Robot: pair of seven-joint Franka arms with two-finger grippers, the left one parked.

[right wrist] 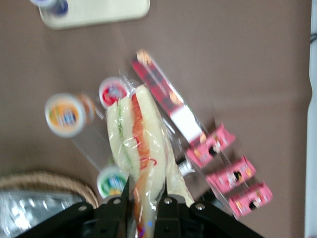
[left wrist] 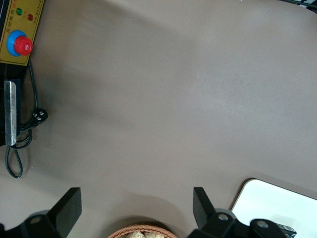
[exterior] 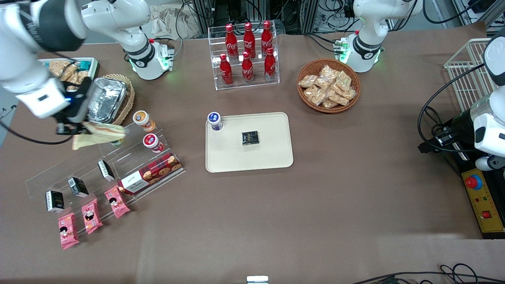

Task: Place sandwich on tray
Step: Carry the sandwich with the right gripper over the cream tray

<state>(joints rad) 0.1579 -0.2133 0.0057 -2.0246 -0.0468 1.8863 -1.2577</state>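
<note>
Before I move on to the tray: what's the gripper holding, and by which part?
The gripper is shut on the sandwich, pinching one end of the wrapped wedge, above the clear snack rack.

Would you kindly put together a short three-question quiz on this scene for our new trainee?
1. True or false: the hand is shut on the sandwich.
2. What already sits on the tray? A) a blue-lidded cup and a dark packet B) two bottles C) nothing
3. Fill in: the sandwich is held above the clear ___ of snacks.

Key: 1 true; 2 A; 3 rack.
</note>
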